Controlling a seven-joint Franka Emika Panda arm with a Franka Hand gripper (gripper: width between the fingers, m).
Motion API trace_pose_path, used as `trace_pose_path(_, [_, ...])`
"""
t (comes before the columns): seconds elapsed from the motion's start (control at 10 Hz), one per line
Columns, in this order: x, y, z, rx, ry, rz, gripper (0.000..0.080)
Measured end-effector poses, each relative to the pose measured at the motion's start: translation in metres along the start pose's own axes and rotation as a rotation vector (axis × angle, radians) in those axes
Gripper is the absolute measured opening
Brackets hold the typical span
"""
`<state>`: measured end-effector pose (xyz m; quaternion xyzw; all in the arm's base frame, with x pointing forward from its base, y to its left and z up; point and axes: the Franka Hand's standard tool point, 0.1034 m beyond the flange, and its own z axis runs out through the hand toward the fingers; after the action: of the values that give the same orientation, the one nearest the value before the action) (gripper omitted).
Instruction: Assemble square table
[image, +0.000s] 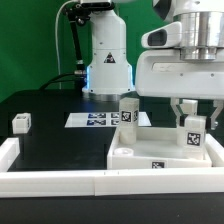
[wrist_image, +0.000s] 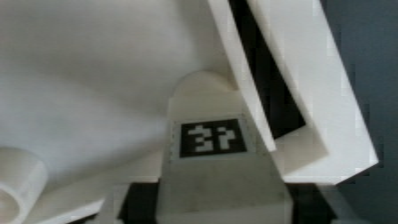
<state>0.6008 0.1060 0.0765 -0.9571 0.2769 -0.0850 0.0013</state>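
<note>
Pincer (image: 194, 122) comes straight down over the slab (image: 150, 146) and is clamped on a leg (image: 192, 138). A finger sits on each side of it in the exterior view. The wrist view agrees: the pincer (wrist_image: 214, 205) has dark pads (wrist_image: 139, 203) flush against the leg (wrist_image: 214, 120), whose tag faces the camera.

That leg is upright, over the slab near its edge on the exterior view's right. Can't tell if its foot touches the slab or hangs just above. In the wrist view the slab (wrist_image: 89, 90) fills the background and its raised rim (wrist_image: 294, 70) runs close beside the leg.

The slab lies flat on the table (image: 60, 145), at the near edge toward the exterior view's right, just behind the front rail (image: 60, 182).

A second leg (image: 128, 112) stands upright at the slab's far corner on the exterior view's left, well apart from the gripped one.

A third leg (image: 20, 123) sits alone on the table by its edge on the exterior view's left, just beside the side rail (image: 8, 150).

The marker board (image: 92, 119) lies flat near the table's far edge, beyond the slab.
</note>
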Motion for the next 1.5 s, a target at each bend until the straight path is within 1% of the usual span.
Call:
trace_pose_path(0.3, [0.005,0.014,0.0,-0.027,0.013,0.158,0.0307])
trace_pose_path(0.4, [0.006,0.016,0.0,-0.03,0.015,0.163,0.0307])
trace_pose_path(0.5, [0.005,0.015,0.0,-0.03,0.014,0.158,0.0403])
trace_pose_path(0.6, [0.004,0.012,-0.002,-0.025,0.014,0.14,0.0567])
trace_pose_path(0.7, [0.003,0.011,-0.004,-0.02,0.015,0.123,0.0567])
trace_pose_path(0.8, [0.002,0.011,-0.007,-0.017,0.014,0.108,0.0631])
trace_pose_path(0.9, [0.002,0.011,-0.011,-0.012,0.015,0.066,0.0631])
trace_pose_path(1.0, [0.001,0.014,-0.015,-0.008,0.015,0.0,0.0646])
trace_pose_path(1.1, [0.002,0.02,-0.021,-0.004,0.013,-0.056,0.0646])
trace_pose_path(1.3, [0.011,0.04,-0.035,0.012,0.012,-0.167,0.0649])
trace_pose_path(1.4, [0.015,0.05,-0.037,0.014,0.011,-0.202,0.0649])
trace_pose_path(1.5, [0.024,0.065,-0.038,0.011,0.012,-0.246,0.0649])
